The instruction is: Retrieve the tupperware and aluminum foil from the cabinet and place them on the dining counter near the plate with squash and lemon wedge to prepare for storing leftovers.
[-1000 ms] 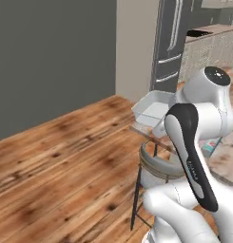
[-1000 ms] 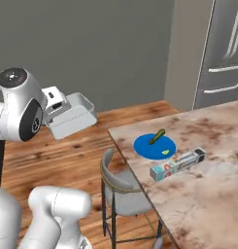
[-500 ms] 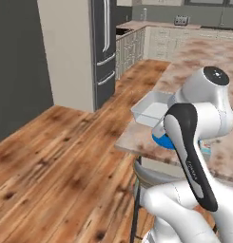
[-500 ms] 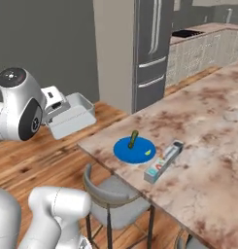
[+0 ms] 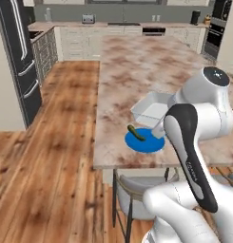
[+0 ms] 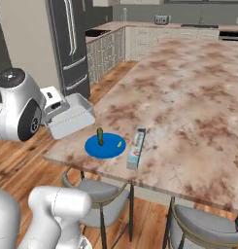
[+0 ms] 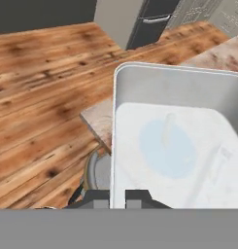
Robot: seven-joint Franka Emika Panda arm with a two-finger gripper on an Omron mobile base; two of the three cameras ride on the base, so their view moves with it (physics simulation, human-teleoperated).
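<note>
In the left base view, the small shallow container of translucent pale grey plastic (image 5: 152, 110) hung in the air in front of the arm, over the near end of the mottled brown-and-cream marble-like worktop (image 5: 141, 66). Just below and beside the container lay the round bright blue plate (image 5: 144, 141), carrying a small green piece of food.

In the right base view, the tool (image 6: 56, 111) was clamped on the near rim of the grey container (image 6: 72, 118), holding it level above the near corner of the worktop (image 6: 188, 97). Beyond the tool, past the container, sat the blue plate (image 6: 105, 146) with a green piece and a small yellow piece. Just past the plate lay the long slim whitish-grey foil box (image 6: 136, 148), close beside the plate.

In the hand view, the tool (image 7: 118, 198) had its two dark tips pinched together on the container's rim (image 7: 115, 121). Through the container's translucent floor, the plate (image 7: 164, 148) showed as a pale blue disc ahead and to the right of the tool.
</note>
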